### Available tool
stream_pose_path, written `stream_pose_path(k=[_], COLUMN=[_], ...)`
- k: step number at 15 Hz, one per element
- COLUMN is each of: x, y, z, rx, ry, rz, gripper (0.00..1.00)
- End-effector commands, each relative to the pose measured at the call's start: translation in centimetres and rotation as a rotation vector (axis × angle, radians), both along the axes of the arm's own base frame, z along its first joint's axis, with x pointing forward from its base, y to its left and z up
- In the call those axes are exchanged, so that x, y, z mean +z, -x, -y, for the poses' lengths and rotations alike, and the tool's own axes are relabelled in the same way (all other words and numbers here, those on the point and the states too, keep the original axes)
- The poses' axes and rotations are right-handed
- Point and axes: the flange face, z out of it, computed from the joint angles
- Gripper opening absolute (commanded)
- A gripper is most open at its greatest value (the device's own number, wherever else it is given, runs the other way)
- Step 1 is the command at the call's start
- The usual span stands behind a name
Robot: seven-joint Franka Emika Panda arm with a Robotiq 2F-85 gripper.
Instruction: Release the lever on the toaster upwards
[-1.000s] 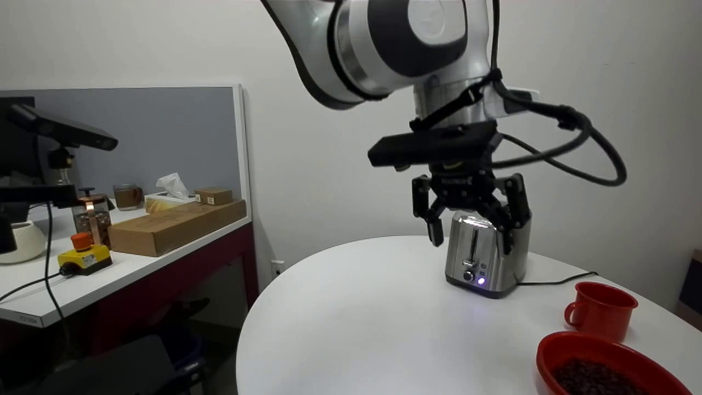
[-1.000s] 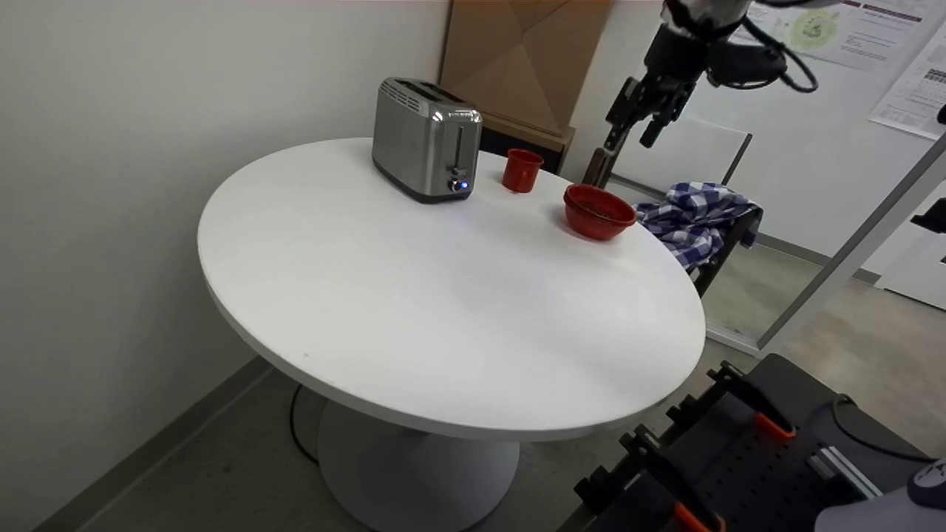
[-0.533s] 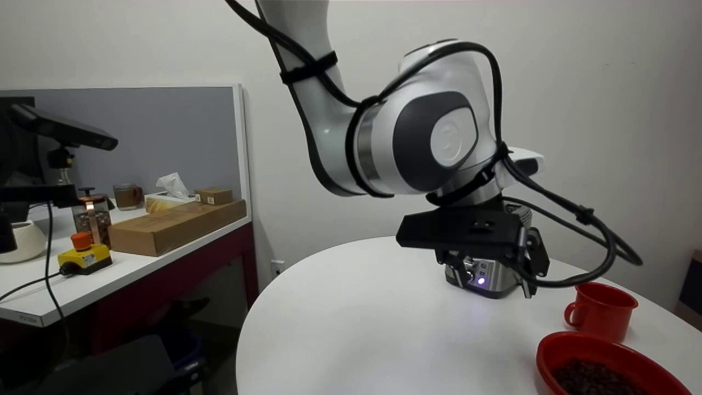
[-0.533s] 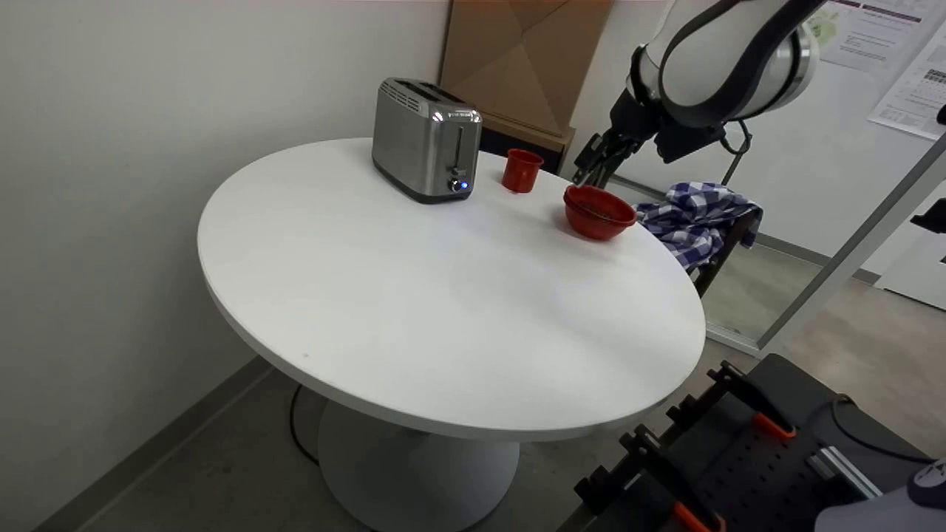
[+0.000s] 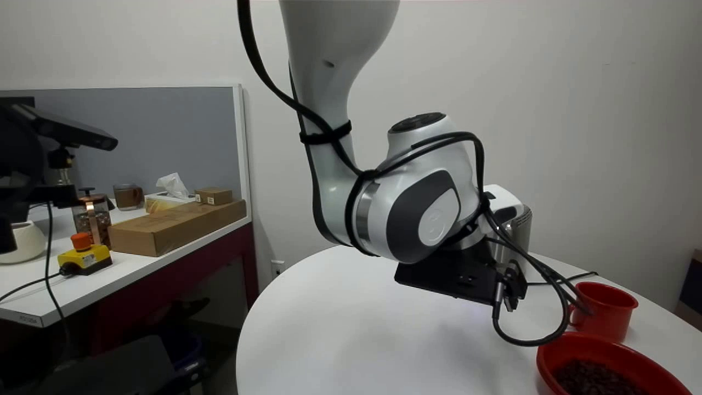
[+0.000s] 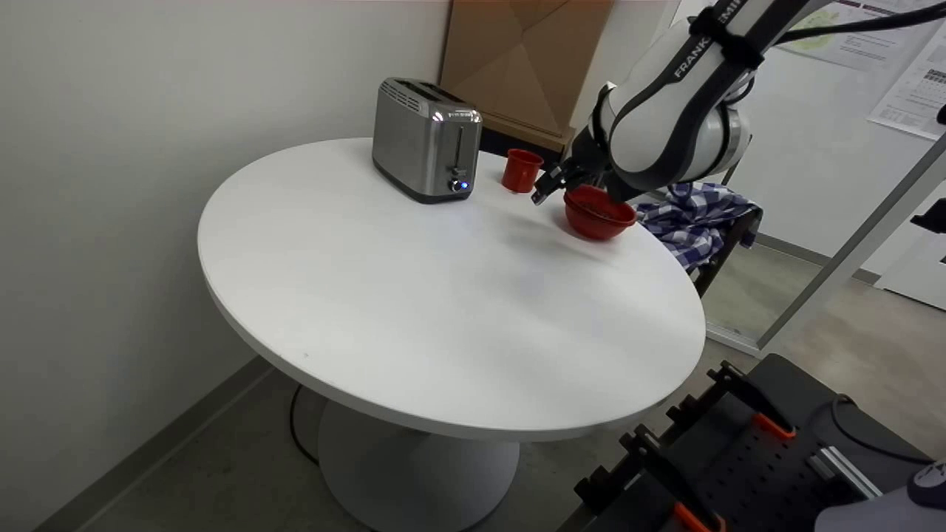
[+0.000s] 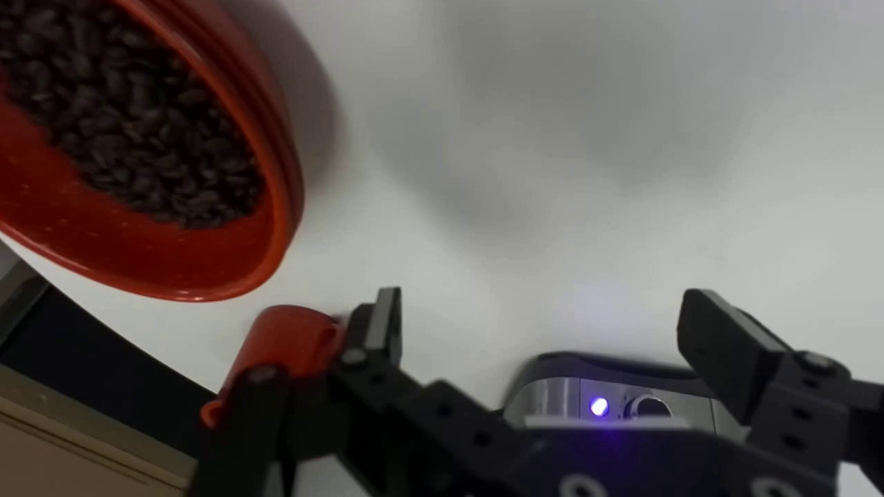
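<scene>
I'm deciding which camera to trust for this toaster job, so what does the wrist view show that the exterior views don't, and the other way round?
Only the wrist view clearly shows the gripper open, its two fingers apart.

Only exterior views show the tissue box and the checkered cloth; the lever, too, I can make out only in an exterior view.

Both share the toaster with its light lit, the red mug, the red bowl of dark beans and the white table.

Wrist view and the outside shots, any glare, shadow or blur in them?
In the wrist view, the indicator light glares, soft shadows cross the table, and the hand blurs toward the bottom edge; in an exterior view, the toaster catches a bright highlight.
</scene>
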Motion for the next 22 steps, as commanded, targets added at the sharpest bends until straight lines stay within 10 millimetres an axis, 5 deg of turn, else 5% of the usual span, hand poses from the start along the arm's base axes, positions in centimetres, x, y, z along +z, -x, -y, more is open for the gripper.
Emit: stream_pose_path(k=[1, 12, 22], x=[-2.2, -5.2, -6.6], y=[-2.6, -10.5, -14.7], z=[0.0, -0.3, -1.0], rx=[0.004, 0.015, -0.015], ry=[-0.020, -0.044, -0.077], rz=[0.062, 0.119, 0.145], gripper=[1.00, 1.00, 1.00])
